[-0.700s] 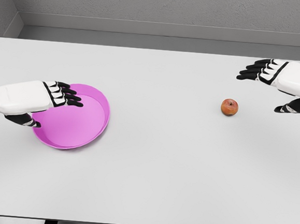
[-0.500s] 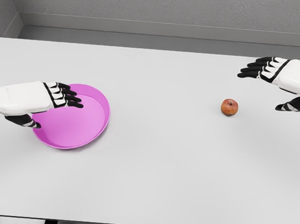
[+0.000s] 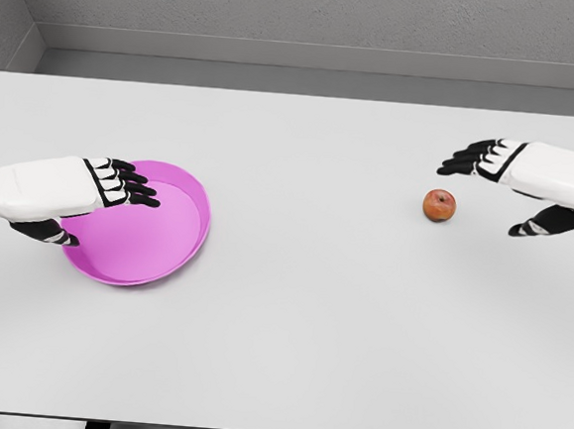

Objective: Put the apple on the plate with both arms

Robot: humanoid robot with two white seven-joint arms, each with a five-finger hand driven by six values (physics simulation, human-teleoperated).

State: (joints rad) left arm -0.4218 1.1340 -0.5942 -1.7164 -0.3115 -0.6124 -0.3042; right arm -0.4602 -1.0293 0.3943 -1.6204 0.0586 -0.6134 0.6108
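Table point(image 3: 296, 354): white, flat, fills most of the frame from the lower edge to the upper third; grey wall behind it along the top

Plate point(image 3: 169, 255): pink, shallow, round, with a raised rim; lies flat on the table at centre left of the frame; nothing lies in it

Apple point(image 3: 439, 205): small, red-orange, with a dark stem hollow on top; sits directly on the table at centre right of the frame, well apart from the plate

Left hand point(image 3: 90, 194): white shell with black fingers; its arm enters from the left edge at mid height; the hand lies over the left part of the plate, palm down, four fingers stretched out side by side towards the right, thumb hanging below at the plate's near left rim; fingers extended, nothing in its hold; whether it touches the plate cannot be told

Right hand point(image 3: 513, 183): same make; its arm enters from the right edge in the upper right of the frame; fingers spread and pointing left, thumb set apart lower down; the apple sits just left of the gap between fingers and thumb, apart from both; nothing in its hold
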